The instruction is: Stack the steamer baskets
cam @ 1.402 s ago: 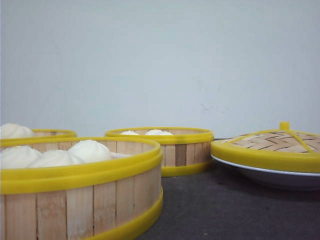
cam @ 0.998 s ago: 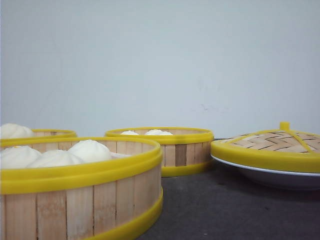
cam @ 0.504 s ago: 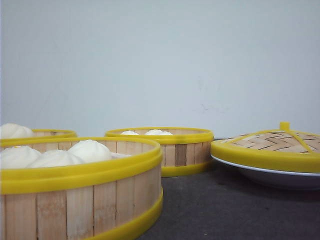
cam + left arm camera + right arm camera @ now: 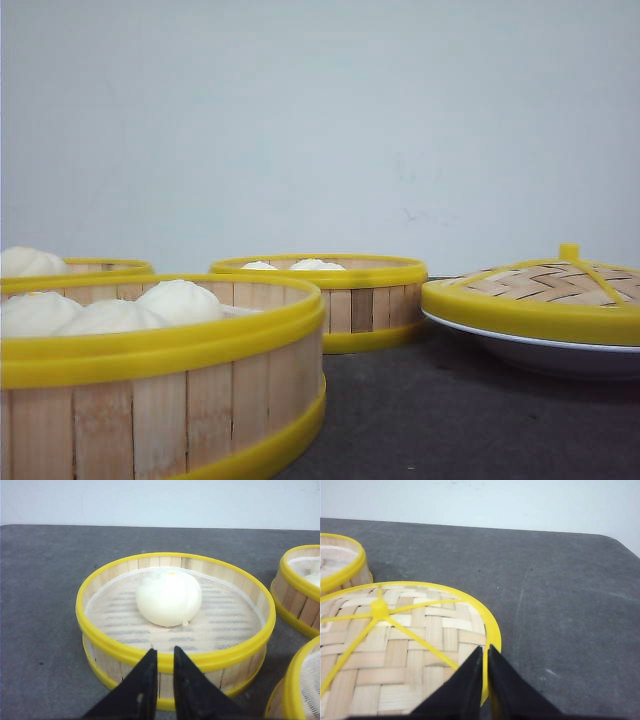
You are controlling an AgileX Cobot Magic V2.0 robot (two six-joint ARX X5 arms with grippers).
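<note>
No visible change over the last second and a half

In the front view nothing has shifted. The near steamer basket [image 4: 160,400], the middle steamer basket [image 4: 345,305] and the far-left steamer basket [image 4: 112,267] sit exactly where the earlier pictures had them, their buns [image 4: 180,300] in the same places. The woven lid [image 4: 545,285] lies on the white plate [image 4: 540,357] at the same angle as before. No arm has come into that view. The two wrist views have no earlier pictures, so any movement there cannot be judged

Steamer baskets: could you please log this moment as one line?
steamer baskets: three, unstacked | left gripper: shut, empty, before one-bun basket | right gripper: shut, empty, over woven lid | lid on white plate
</note>
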